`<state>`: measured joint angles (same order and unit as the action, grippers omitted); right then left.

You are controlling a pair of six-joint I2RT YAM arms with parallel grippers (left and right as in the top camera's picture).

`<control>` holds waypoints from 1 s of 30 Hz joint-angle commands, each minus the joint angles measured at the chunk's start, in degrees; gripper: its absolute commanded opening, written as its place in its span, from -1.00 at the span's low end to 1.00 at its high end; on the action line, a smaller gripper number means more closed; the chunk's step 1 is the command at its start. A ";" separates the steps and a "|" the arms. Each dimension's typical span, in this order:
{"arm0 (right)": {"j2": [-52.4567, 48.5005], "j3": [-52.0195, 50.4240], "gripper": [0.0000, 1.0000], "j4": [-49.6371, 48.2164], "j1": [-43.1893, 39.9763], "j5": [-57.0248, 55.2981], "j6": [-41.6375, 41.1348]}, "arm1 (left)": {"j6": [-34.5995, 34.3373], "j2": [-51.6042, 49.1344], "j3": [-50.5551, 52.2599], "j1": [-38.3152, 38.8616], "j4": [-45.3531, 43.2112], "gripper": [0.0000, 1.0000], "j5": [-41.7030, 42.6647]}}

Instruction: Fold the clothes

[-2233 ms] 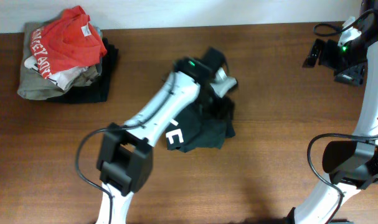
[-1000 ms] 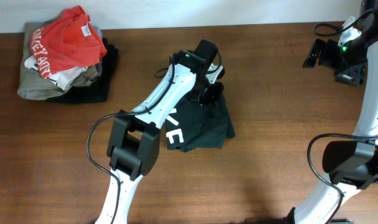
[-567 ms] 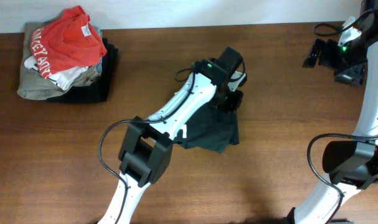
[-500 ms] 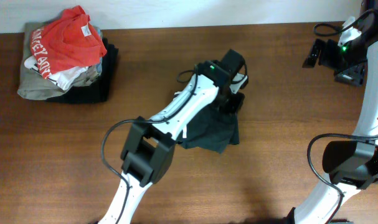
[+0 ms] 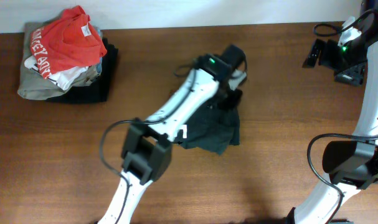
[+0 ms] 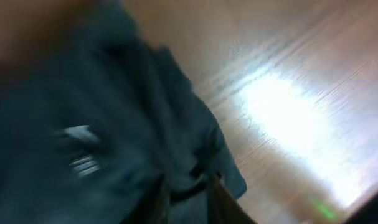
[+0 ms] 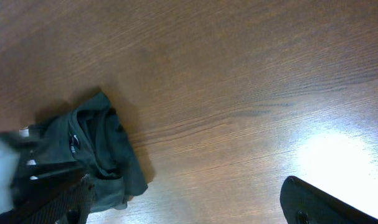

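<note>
The clothes are one dark navy T-shirt (image 5: 213, 127) lying bunched at the table's middle, with a small white label (image 5: 183, 132) at its left edge. My left gripper (image 5: 229, 93) hangs over the shirt's upper right corner. The left wrist view is blurred. There the shirt (image 6: 114, 124) fills the left side, and a dark fold lies between the fingers of the left gripper (image 6: 192, 199), which stand slightly apart. My right gripper (image 5: 329, 56) is at the far right rear, open and empty. Its view shows the shirt (image 7: 95, 155) at lower left, well apart from the right gripper (image 7: 189, 211).
A pile of other clothes (image 5: 61, 53), topped by a red shirt (image 5: 64, 40), sits at the back left corner. The left arm's base (image 5: 142, 158) stands at the front centre. The right arm's base (image 5: 357, 168) is at the right edge.
My left gripper has moved a little toward the back over the shirt, drawing fabric with it. The white lettering is now partly covered and the shirt reaches slightly further right. The right arm has not moved.
</note>
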<state>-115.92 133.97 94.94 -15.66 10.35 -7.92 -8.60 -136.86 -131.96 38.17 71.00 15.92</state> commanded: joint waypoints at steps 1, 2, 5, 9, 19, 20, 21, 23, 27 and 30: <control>1.11 0.55 0.97 0.00 -0.02 -0.52 0.20 | 0.96 4.22 -1.92 -4.48 -0.02 -0.49 -1.40; 1.11 0.57 0.97 0.00 -0.02 -0.52 0.20 | 0.94 3.54 -1.86 -5.25 -0.39 -0.49 -1.38; 1.11 0.55 0.97 0.00 -0.02 -0.52 0.20 | 0.96 0.79 -1.81 -6.34 -0.96 -0.48 -0.26; 1.11 0.55 0.97 0.00 -0.02 -0.52 0.20 | 0.33 -5.11 -1.79 -5.55 -1.66 -0.49 0.26; 1.11 0.57 0.97 0.00 -0.02 -0.52 0.20 | 2.23 -9.75 -1.79 -2.73 -4.44 -0.49 7.26; 1.11 0.55 0.97 0.00 -0.02 -0.52 0.20 | 2.23 -10.75 -1.79 -2.27 -4.55 -0.50 7.28; 1.11 0.55 0.98 0.00 -0.02 -0.52 0.20 | 2.23 -11.56 -1.79 -1.95 -4.55 -0.50 7.26; 1.11 0.57 0.97 0.00 -0.02 -0.52 0.20 | 2.25 -12.85 -1.79 -0.96 -4.42 -0.52 7.26; 1.11 0.55 0.97 0.00 -0.02 -0.52 0.20 | 2.27 -12.63 -2.71 0.66 -4.39 -0.60 7.17; 1.11 0.55 0.97 0.00 -0.02 -0.52 0.20 | 3.21 -10.95 -5.31 0.61 -2.49 -0.60 7.04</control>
<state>-115.92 133.97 94.91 -15.66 10.35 -7.73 -7.27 -148.64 -134.13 38.28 66.81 21.87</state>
